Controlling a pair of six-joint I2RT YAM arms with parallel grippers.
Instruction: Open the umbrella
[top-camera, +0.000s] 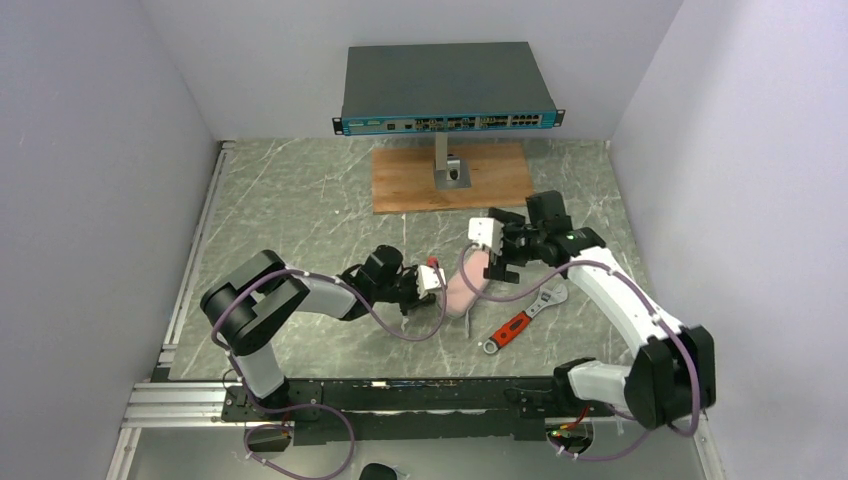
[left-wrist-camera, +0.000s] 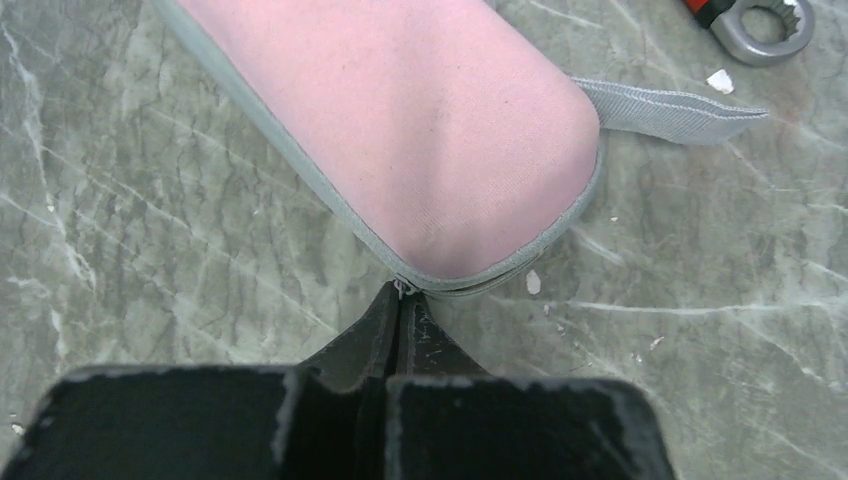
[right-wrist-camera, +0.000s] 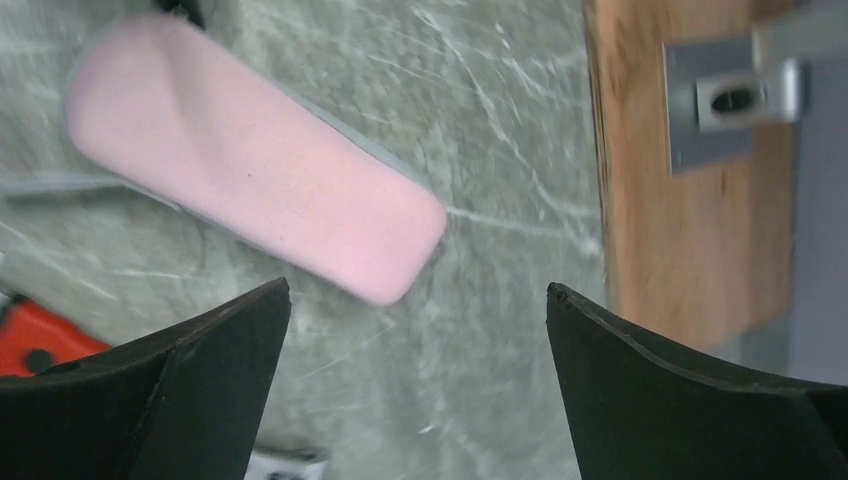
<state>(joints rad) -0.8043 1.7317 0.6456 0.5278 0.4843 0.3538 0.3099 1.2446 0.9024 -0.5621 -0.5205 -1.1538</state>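
Observation:
The umbrella (top-camera: 466, 290) lies collapsed on the table as a short pink roll in a cover with a grey zipper edge. In the left wrist view (left-wrist-camera: 420, 130) its rounded end is right at my fingertips. My left gripper (left-wrist-camera: 403, 292) is shut, its tips pinching the small metal zipper pull at that end; it also shows in the top view (top-camera: 438, 288). My right gripper (right-wrist-camera: 418, 290) is open wide and empty, hovering above the table just past the umbrella's far end (right-wrist-camera: 250, 160); it also shows in the top view (top-camera: 497, 262).
A red-handled wrench (top-camera: 520, 322) lies just right of the umbrella. A grey strap (left-wrist-camera: 670, 110) sticks out from the umbrella's side. A wooden board (top-camera: 400, 185) with a metal stand carries a network switch (top-camera: 447, 88) at the back. Walls close in left and right.

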